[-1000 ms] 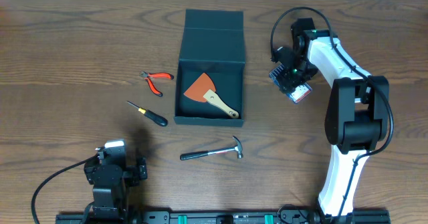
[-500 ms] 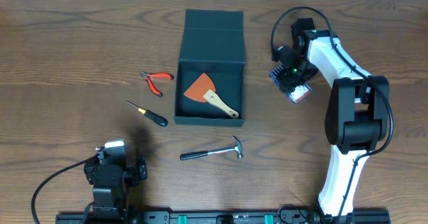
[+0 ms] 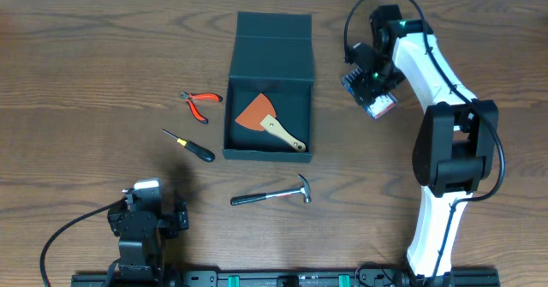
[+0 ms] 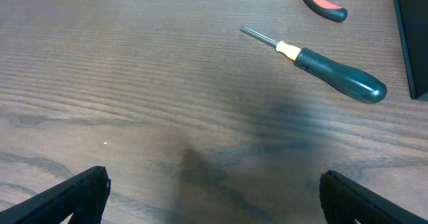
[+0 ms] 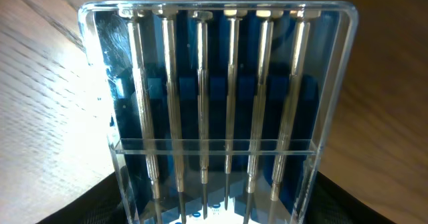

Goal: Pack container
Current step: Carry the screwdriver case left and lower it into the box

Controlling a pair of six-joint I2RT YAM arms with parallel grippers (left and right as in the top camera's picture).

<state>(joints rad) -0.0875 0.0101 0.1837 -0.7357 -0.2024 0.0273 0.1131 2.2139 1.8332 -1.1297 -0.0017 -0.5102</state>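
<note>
The dark teal-black container lies open at the table's middle, lid flap folded back. An orange scraper with a wooden handle lies inside. My right gripper is to the right of the container, above the table, shut on a clear case of small screwdrivers with a blue backing. My left gripper is open and empty over bare wood at the front left. A black-handled screwdriver, red pliers and a hammer lie on the table around the container.
The container's edge shows at the right of the left wrist view. The right arm's white link stretches from the front rail to the back right. A rail runs along the table's front edge.
My right gripper with the screwdriver case has moved a little toward the back of the table. The left arm and the tools have not moved.
</note>
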